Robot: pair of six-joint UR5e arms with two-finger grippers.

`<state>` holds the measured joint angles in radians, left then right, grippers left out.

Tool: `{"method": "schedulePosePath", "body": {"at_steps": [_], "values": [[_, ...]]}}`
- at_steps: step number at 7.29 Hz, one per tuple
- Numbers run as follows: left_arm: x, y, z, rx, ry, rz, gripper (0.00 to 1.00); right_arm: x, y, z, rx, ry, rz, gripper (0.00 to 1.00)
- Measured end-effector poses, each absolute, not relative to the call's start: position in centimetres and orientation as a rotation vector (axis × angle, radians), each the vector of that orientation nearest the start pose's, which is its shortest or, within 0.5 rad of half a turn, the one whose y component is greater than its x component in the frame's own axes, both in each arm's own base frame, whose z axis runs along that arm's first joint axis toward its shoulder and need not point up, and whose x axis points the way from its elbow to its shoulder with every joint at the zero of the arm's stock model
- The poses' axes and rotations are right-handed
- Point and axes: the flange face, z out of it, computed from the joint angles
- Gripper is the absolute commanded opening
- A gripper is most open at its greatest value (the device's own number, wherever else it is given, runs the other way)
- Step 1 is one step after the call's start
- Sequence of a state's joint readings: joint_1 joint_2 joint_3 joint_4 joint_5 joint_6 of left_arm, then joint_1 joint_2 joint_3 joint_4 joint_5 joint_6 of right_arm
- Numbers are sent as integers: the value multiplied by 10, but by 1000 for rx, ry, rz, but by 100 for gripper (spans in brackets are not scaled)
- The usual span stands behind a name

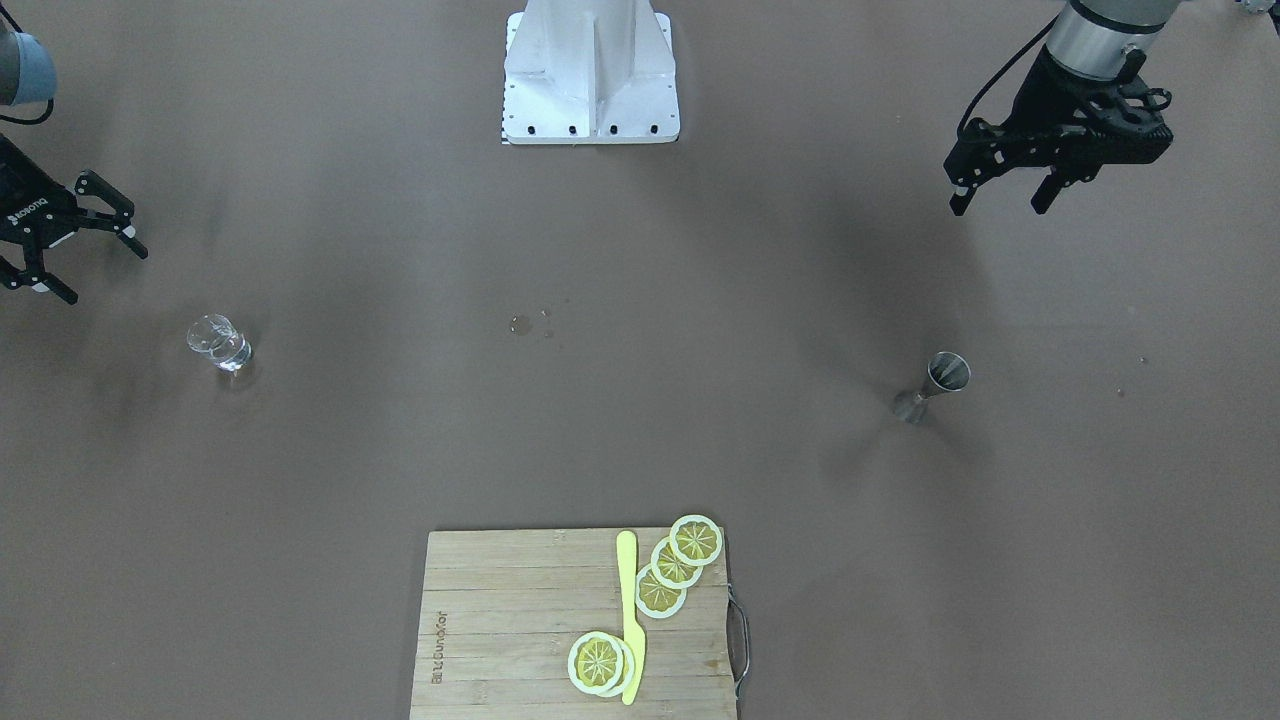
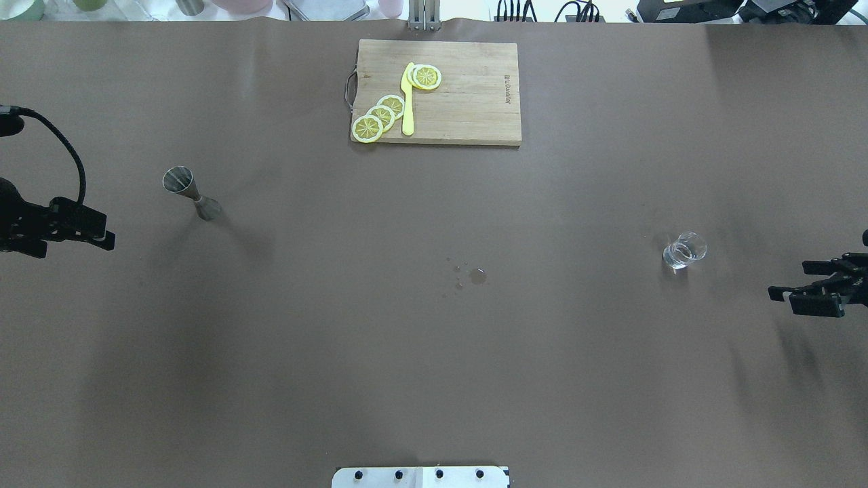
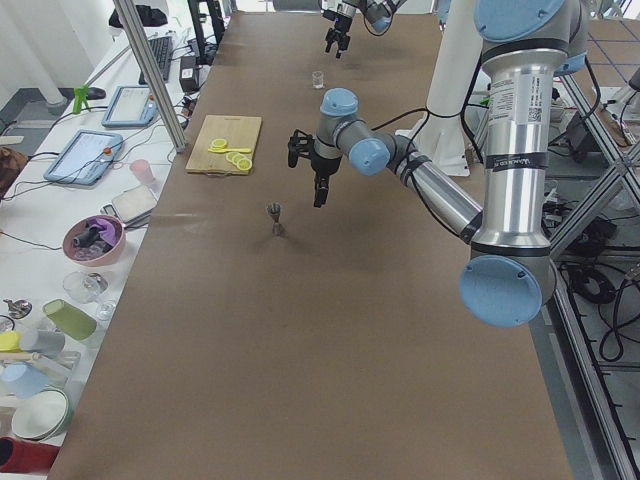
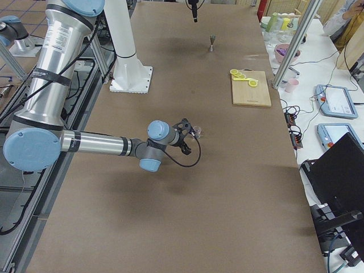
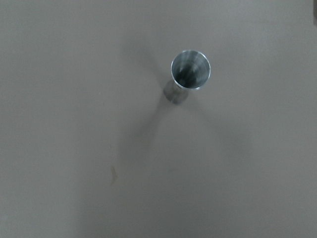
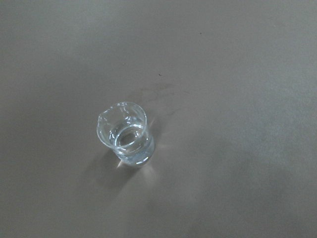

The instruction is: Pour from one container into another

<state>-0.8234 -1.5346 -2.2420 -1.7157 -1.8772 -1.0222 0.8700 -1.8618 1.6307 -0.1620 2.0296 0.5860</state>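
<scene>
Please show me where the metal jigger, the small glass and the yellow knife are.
metal jigger (image 2: 194, 196), overhead exterior view, on its narrow waist
small glass (image 2: 685, 249), overhead exterior view, on its clear side wall
yellow knife (image 2: 407, 100), overhead exterior view, at its mid-length

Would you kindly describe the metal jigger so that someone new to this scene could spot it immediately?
Start at the wooden cutting board at the far edge of the brown table. From its handle end, come toward the robot's left side: the silver hourglass-shaped steel jigger stands upright. Unlike the small clear glass on the opposite side, it is opaque metal with a pinched waist.
</scene>
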Motion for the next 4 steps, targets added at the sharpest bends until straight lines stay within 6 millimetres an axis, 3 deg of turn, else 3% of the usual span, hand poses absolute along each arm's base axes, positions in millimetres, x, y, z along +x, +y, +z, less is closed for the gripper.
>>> {"method": "schedulePosePath", "body": {"at_steps": [4], "values": [[288, -355, 367, 510, 702, -261, 99, -194, -372, 609, 810, -1000, -554, 100]]}}
